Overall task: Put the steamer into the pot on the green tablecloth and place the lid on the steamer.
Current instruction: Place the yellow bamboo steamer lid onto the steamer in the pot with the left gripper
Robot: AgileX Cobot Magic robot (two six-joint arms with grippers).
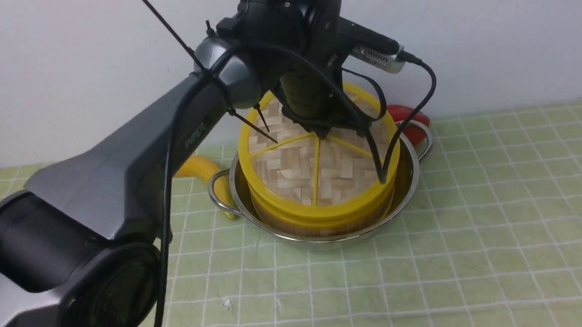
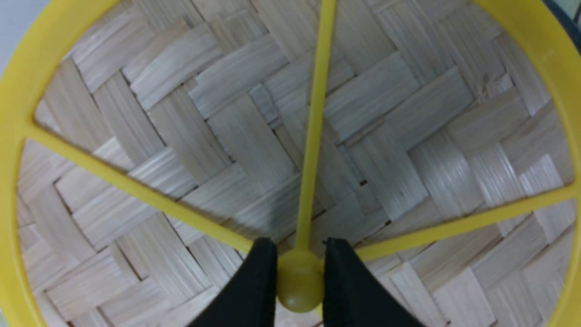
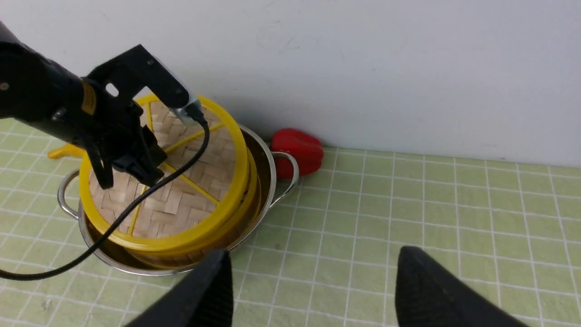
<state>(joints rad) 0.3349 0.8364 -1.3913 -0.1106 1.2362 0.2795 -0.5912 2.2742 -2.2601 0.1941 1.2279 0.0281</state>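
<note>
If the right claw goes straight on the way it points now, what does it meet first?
Probably the green tablecloth beside the pot; the open right claw has nothing nearer in line, though depth is unclear.

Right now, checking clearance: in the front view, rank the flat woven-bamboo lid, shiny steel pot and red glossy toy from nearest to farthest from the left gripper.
1. Flat woven-bamboo lid, centre knob in the left gripper.
2. Shiny steel pot, underneath, all round.
3. Red glossy toy, behind the pot's right handle.

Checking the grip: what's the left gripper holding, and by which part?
The lid, by its yellow centre knob, between the fingers of the left gripper.
</note>
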